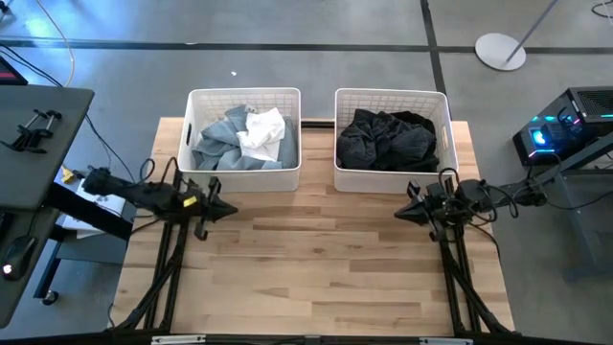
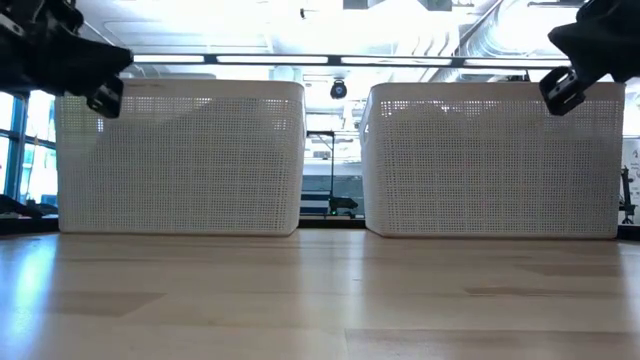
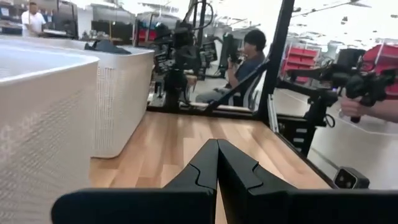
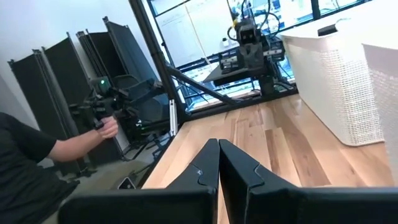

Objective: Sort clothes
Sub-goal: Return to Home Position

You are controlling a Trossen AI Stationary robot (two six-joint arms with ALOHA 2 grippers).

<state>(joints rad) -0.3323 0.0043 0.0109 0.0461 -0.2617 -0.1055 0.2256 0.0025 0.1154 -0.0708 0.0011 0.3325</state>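
Left gripper (image 1: pixel 226 209) and right gripper (image 1: pixel 401 213), pressed together and empty, hang clear of left basket (image 1: pixel 244 93) (light clothes (image 1: pixel 239 139)) and right basket (image 1: pixel 391 93) (dark clothes (image 1: pixel 388 141)): sorting seems done.

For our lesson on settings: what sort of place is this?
Likely a robotics lab: left gripper and right gripper shut over a table, a person holding a black leader arm, red shelves behind.
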